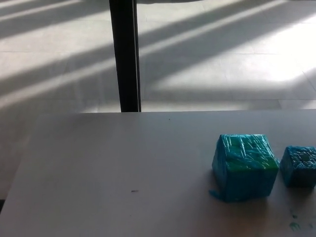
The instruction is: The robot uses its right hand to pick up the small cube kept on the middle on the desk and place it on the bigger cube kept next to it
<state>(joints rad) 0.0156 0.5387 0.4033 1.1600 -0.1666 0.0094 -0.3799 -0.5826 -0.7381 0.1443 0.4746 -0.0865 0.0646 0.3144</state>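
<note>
A big blue cube (244,166) wrapped in shiny tape, with green showing on its top, stands on the white desk (123,173) toward the right. Just to its right sits a small blue cube (299,166), partly cut off by the picture's right edge. The two cubes stand close together with a narrow gap between them. Neither of my hands nor any part of my arms shows in the head view.
A black vertical post (124,54) rises behind the desk's far edge. Beyond it lies a tiled floor (222,59) striped with sunlight and shadow. Small green marks (295,225) dot the desk near the bottom right corner.
</note>
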